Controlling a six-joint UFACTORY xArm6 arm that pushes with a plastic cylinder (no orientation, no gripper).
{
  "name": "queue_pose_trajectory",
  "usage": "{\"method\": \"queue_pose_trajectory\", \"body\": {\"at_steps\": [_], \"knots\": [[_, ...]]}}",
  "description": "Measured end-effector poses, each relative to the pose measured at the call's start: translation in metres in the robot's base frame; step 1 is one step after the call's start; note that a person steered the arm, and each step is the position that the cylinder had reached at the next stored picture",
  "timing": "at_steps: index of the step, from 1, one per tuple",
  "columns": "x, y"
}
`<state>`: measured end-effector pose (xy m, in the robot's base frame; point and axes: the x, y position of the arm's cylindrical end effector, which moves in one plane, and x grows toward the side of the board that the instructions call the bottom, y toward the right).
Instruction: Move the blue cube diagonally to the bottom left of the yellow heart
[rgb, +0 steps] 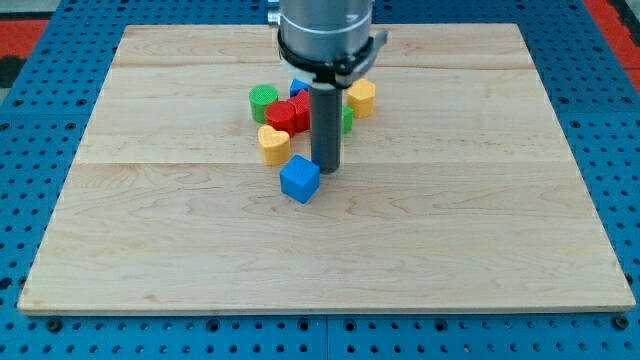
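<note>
Blue cube (299, 180) just below frame centre on wooden counter (480, 250), directly below-right of yellow heart (273, 144), nearly touching it; my tip (325, 168) at cube's upper-right edge, seemingly in contact; risk: push leftward could jam cube into heart, shifting it toward red block (287, 115) cluster; rod vertical, descending from frame top; no fingers fitted, so no grip state.
</note>
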<state>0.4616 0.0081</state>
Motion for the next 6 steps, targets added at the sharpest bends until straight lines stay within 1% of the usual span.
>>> {"method": "queue_pose_trajectory", "body": {"at_steps": [1,2,3,4,5,6], "knots": [[0.035,0.002],[0.029,-0.032],[0.016,0.009],[-0.008,-0.011],[0.015,-0.064],[0.019,-0.110]]}}
